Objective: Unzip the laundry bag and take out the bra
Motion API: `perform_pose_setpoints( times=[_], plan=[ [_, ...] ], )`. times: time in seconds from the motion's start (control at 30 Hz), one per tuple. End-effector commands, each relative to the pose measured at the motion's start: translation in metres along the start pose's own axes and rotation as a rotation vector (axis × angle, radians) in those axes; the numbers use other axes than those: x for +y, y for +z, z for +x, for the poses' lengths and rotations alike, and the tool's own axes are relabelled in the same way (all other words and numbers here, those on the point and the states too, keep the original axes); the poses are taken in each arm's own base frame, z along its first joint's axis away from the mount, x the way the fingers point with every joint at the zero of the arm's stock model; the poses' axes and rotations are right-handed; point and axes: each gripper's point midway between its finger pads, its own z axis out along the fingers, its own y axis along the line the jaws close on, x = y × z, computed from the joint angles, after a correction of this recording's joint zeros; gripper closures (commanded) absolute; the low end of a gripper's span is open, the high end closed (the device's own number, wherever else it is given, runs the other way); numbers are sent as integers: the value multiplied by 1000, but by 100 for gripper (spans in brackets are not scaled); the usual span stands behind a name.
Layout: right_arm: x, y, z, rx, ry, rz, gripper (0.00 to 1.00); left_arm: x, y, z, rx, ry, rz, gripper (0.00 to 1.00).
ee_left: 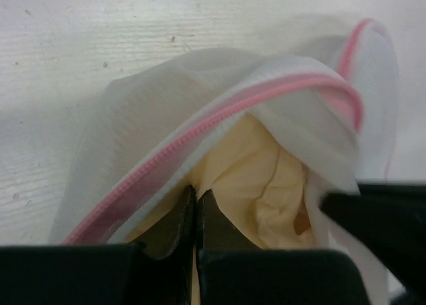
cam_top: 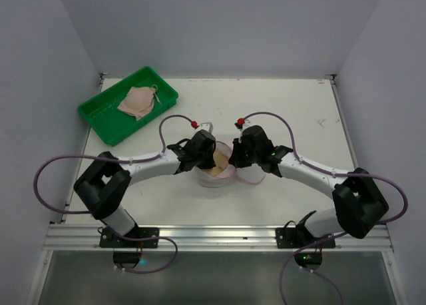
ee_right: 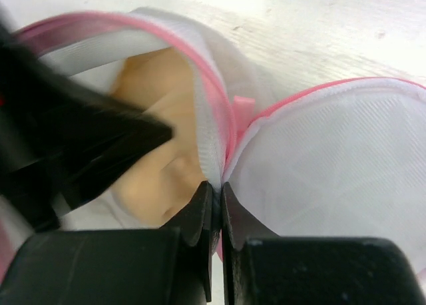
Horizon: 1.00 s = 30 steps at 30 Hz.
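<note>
Already the laundry bag (cam_top: 214, 177) is unzipped and spread open at mid-table between the arms. Its pink rim (ee_right: 214, 122) is pinched by the right gripper (ee_right: 216, 195), fingers closed. The bra (ee_left: 259, 178), not yet removed, is seemingly nipped inside by the left gripper (ee_left: 196, 210), fingers pressed together.

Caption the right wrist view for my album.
Right gripper pinches the pink rim of the open bag, beige bra inside.
</note>
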Motion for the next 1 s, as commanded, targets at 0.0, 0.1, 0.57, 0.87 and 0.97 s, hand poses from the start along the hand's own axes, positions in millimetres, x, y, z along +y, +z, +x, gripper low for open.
perform_pose_setpoints(
  times=[0.0, 0.1, 0.57, 0.87, 0.97],
  plan=[
    [-22, -1, -22, -69, -27, 127, 100, -33, -54, -26, -71, 92, 187, 100],
    [-35, 0, -23, -69, -42, 185, 100, -63, -93, -39, -87, 210, 344, 100],
    [-31, -2, -16, -39, -52, 157, 100, -91, -211, -146, -445, 127, 788, 100],
    [-35, 0, -4, -10, -35, 161, 100, -40, -338, -298, -866, 10, 582, 100],
    [-36, 1, -3, -7, -36, 163, 100, 1, -353, -335, -945, -16, 369, 100]
  ],
)
